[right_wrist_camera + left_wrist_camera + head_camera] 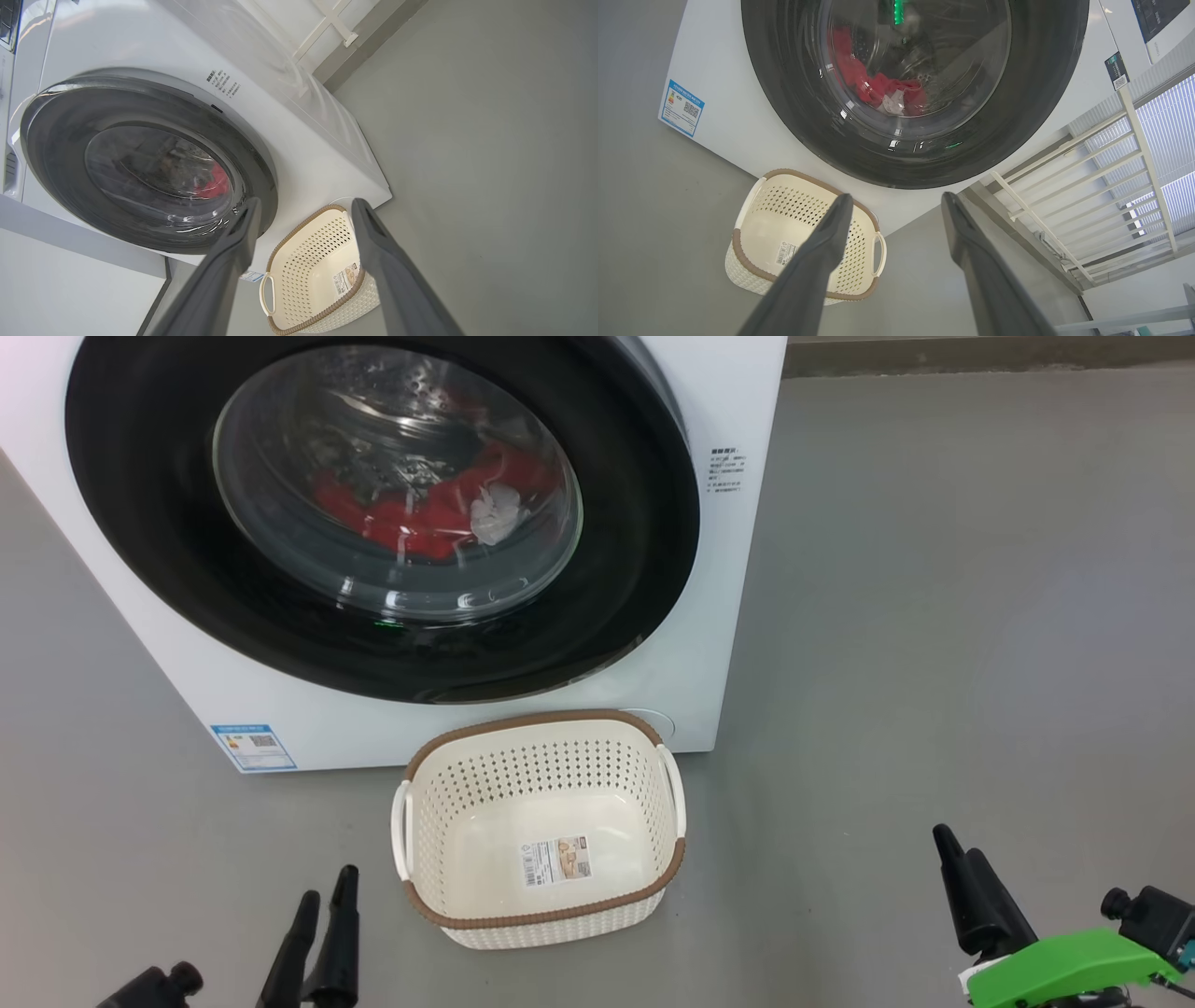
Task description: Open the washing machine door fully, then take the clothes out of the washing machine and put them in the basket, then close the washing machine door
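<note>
Grippers first: left gripper (329, 882) low on the left in the head view, fingers spread wide, nothing between them. Right gripper (959, 841) low on the right, also spread wide and holding nothing, with a green part (1055, 971) on its wrist. Both hang over the floor (934, 616), well apart from everything else.

Floor is plain smooth grey. A white slatted frame (1087, 186) with blinds (1167, 154) behind it shows in the left wrist view, to the side of the machine.

Basket (537, 717) sits upright on the floor between the two grippers, just in front of the washing machine (709, 644). It is cream, perforated, with a brown rim and white side handles. Its inside is bare but for a paper sticker (557, 861) on the bottom.

Washing machine is a white box with a blue label (254, 747) at its lower corner. Washing machine door (140, 504) is shut, with a glossy black rim and a clear bowl window. Clothes (411, 527) lie inside the drum behind the glass: red fabric, with a small white cloth (495, 513) on top.
</note>
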Controlling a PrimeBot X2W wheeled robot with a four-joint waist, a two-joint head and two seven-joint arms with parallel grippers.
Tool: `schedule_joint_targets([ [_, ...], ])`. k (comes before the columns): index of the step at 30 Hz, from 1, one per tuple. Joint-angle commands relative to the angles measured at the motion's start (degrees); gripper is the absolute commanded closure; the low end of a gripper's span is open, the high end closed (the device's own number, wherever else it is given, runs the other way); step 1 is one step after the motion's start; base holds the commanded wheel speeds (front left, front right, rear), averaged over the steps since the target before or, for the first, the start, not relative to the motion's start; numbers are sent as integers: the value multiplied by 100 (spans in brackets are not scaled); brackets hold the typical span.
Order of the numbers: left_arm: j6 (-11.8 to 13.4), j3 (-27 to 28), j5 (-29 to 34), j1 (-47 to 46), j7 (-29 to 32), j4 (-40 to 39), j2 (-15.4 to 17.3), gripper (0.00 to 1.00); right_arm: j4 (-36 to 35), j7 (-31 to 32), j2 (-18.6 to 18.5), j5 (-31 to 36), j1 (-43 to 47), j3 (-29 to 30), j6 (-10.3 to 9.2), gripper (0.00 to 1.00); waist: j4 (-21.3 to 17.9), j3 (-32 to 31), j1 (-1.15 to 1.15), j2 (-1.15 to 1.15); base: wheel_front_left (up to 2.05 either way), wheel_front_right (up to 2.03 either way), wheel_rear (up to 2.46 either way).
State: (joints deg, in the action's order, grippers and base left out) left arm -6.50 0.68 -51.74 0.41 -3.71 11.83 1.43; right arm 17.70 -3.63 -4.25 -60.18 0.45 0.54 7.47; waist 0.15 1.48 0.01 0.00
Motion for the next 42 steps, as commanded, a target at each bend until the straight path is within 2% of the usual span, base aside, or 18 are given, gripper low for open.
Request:
schedule_joint_targets([
  [1,43,43,290,-4,-88,-201,97,0,-167,-94,-130,214,-39,-117,1,0,0,9,-1,0,0,0,0],
  [20,320,-113,1728,87,-407,-361,111,0,-175,-414,-226,1388,42,-296,2,0,-9,54,-1,0,0,0,0],
  [42,425,-117,3087,181,-778,-490,128,0,-146,-785,-293,2521,97,-365,2,0,-54,146,-1,0,0,0,0],
])
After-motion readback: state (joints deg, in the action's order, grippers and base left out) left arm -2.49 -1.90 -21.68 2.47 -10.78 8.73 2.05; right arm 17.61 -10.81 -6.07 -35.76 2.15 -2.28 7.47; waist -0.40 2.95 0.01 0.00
